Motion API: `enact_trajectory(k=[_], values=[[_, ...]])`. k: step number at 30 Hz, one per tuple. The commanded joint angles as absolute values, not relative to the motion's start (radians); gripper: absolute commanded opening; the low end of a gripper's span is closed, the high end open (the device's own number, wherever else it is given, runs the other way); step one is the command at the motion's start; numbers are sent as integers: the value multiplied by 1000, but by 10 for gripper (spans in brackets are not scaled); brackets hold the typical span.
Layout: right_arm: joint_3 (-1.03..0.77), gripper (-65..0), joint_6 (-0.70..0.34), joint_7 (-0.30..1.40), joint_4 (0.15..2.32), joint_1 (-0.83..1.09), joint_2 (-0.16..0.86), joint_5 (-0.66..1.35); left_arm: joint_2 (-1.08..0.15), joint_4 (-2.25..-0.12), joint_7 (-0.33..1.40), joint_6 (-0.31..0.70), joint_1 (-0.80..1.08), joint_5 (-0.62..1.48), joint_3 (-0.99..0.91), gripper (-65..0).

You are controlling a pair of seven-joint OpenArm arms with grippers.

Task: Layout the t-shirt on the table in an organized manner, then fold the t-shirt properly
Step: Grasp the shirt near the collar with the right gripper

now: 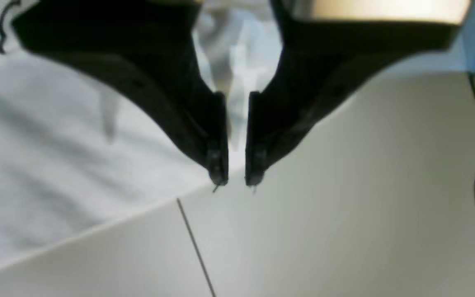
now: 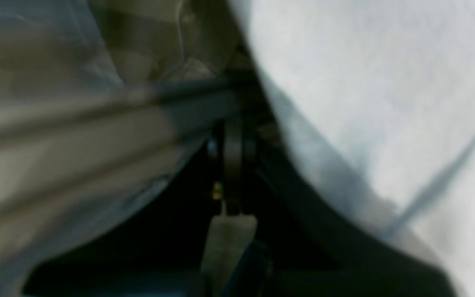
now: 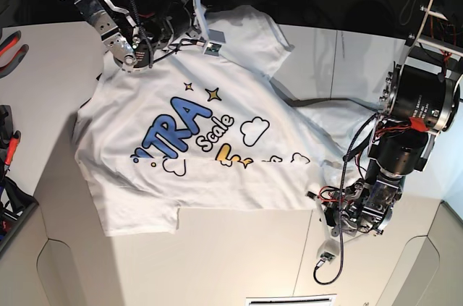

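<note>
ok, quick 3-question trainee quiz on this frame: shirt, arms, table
1. True or false: the t-shirt lies print side up on the table.
2. Which gripper grips the shirt near its collar? A) left gripper B) right gripper
3. Fill in: no cloth sits between the fingers of the ____ gripper.

Key:
1. True; the blue and yellow lettering faces the base camera.
2. B; the right gripper is shut on fabric at the collar.
3. Left; the left gripper has no cloth between its nearly closed fingers.
</note>
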State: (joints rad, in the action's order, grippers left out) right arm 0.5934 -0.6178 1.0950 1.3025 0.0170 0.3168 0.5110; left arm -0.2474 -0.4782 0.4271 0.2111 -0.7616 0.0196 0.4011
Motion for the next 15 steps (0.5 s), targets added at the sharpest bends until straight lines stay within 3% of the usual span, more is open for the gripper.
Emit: enact_trajectory(k=[1, 3, 11, 15], values=[[587, -650, -589, 1153, 1280, 25, 353, 499, -255, -491, 418, 207, -799, 27, 401, -560], [587, -650, -589, 1152, 1287, 25, 366, 519, -255, -491, 431, 226, -801, 36, 401, -560], [584, -650, -587, 1147, 1354, -1, 364, 524, -264, -491, 720, 517, -872, 233, 401, -560], [584, -650, -580, 1121, 1404, -22, 362, 545, -263, -491, 817, 590, -878, 340, 401, -562]])
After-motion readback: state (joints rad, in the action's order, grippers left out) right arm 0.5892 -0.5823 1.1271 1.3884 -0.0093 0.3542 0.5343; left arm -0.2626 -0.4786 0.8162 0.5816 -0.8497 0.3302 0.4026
